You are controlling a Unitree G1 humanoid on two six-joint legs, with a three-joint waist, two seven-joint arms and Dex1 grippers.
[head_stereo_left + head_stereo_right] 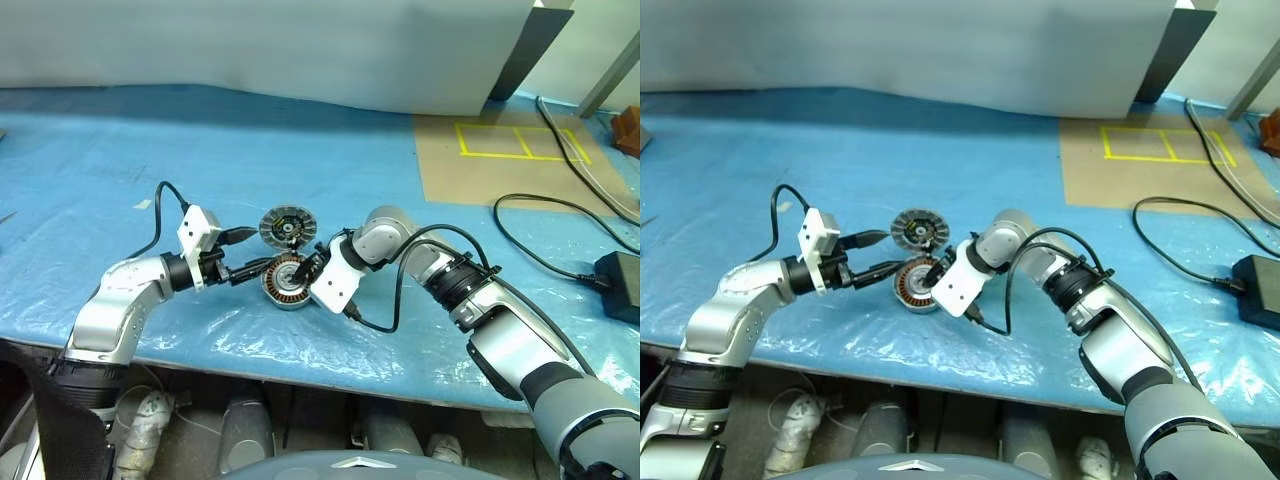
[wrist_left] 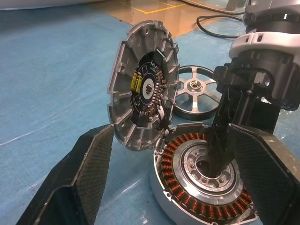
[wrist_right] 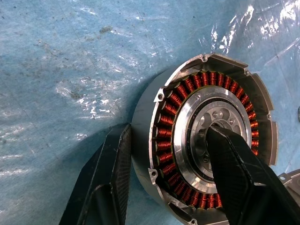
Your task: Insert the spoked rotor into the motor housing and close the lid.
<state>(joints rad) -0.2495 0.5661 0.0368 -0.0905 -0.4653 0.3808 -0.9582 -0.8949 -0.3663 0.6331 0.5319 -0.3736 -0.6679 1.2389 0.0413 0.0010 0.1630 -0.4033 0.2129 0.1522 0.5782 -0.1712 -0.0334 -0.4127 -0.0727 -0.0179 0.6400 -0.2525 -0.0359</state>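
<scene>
Copper windings mark the housing [image 3: 206,140], centre, near edge. Right gripper [image 3: 180,176] pinches its wall, one finger in the bore. Left gripper [image 2: 183,183] spread. Rotor [image 2: 199,96] beyond lid [image 2: 143,110], uninserted; fetch next.

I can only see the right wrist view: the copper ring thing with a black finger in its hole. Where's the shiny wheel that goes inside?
Observer: The spoked rotor stands on edge on the blue sheet, just beyond the motor housing.
Operator: And the lid?
Observer: The lid stands up on its edge right beside the housing, with its dark inner face showing in the left wrist view.
Operator: Is the other arm holding it up?
Observer: No. The left gripper points at the housing with its jaws wide open, gripping nothing.
</scene>
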